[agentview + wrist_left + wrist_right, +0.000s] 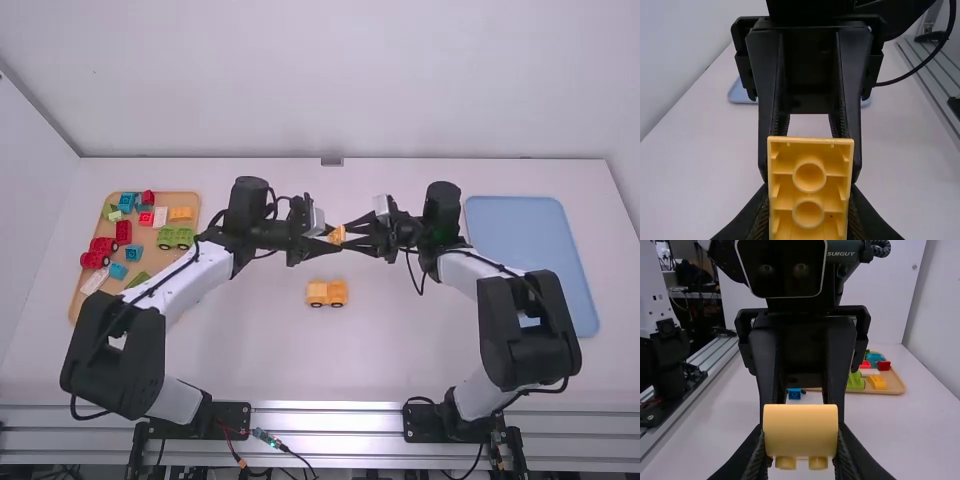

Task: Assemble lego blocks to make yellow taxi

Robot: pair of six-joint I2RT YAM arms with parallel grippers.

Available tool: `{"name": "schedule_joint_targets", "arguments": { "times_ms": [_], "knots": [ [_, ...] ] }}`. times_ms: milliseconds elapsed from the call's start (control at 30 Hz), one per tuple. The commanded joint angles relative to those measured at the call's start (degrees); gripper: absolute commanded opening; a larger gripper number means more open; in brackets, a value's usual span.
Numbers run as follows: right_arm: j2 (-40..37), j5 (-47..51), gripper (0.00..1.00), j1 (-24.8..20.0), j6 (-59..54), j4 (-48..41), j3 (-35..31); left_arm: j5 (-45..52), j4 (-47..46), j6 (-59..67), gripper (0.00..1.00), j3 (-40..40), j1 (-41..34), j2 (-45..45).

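In the high view my left gripper [326, 236] and my right gripper [352, 236] meet above the middle of the table, with a yellow block [338, 235] between them. The left wrist view shows my left gripper [809, 200] shut on the sides of the block [809, 192], its hollow underside facing the camera. From the other side, my right gripper [800, 442] is shut on the same block [800, 429], whose rounded face and two studs show. A yellow wheeled piece [327, 293] stands on the table just nearer the arm bases.
On the left lies a wooden tray [77, 300] with red, blue, green, white and yellow blocks. A blue tray [530, 235] lies at the right. The left forearm reaches over the table beside the wooden tray.
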Motion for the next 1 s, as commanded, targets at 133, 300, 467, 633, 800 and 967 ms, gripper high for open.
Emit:
{"name": "schedule_joint_targets", "arguments": {
  "times_ms": [133,300,467,633,800,967],
  "knots": [
    [-0.99,0.76,0.13,0.09,0.44,-0.02,-0.33,2.96,0.43,-0.02,0.30,-0.44,0.00,-1.70],
    [-0.99,0.74,0.10,0.07,0.48,-0.02,-0.33,2.61,0.27,0.00,1.00,-0.44,-0.02,-1.70],
    [-0.99,4.28,0.08,0.01,5.92,1.49,-0.33,2.02,0.32,0.00,0.99,-0.44,0.02,-1.70],
    [-0.99,5.09,0.02,-3.05,14.08,2.64,-0.33,-4.17,-2.26,-1.14,0.99,-0.44,2.19,-3.28],
    [-1.01,7.45,0.00,-6.68,15.56,-0.55,-0.44,-8.54,-5.54,-4.15,0.99,-0.44,5.92,-6.14],
    [-1.45,22.77,0.00,-6.16,12.65,-11.34,-0.15,-11.79,-8.43,-3.39,0.99,-0.44,8.63,-7.28]
  ]
}}
